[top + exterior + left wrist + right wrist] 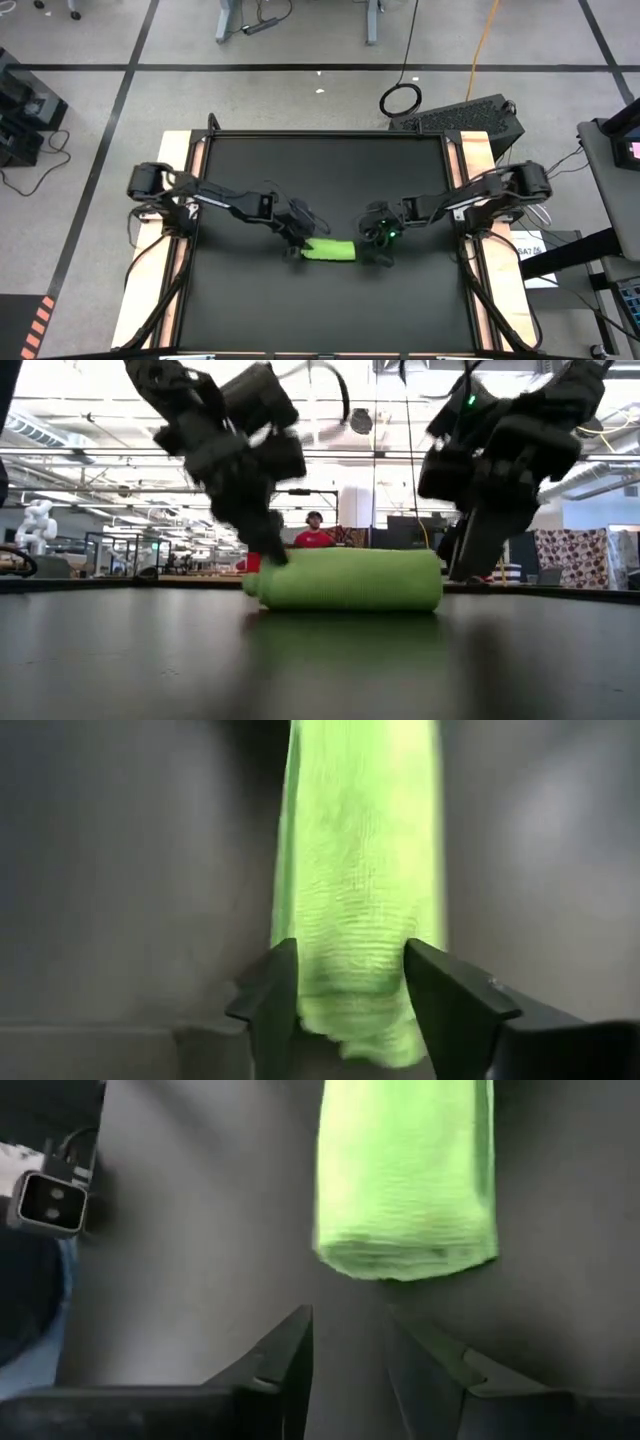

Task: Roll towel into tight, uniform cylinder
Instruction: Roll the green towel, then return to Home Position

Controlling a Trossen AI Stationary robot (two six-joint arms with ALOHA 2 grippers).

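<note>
Towel (pixel 330 250): rolled, centre of table (pixel 320 170); far end cut off in wrist views.
Left gripper (pixel 345 1010): jaws parted astride the roll's end; contact unclear.
Right gripper (pixel 345 1365): jaws slightly parted, empty, just short of the roll.

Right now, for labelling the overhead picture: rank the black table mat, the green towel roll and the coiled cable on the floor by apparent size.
1. Black table mat, by far the largest.
2. Towel roll.
3. Coiled cable, close to the roll in extent; it lies lower, on the floor, so that order is unsure.
</note>
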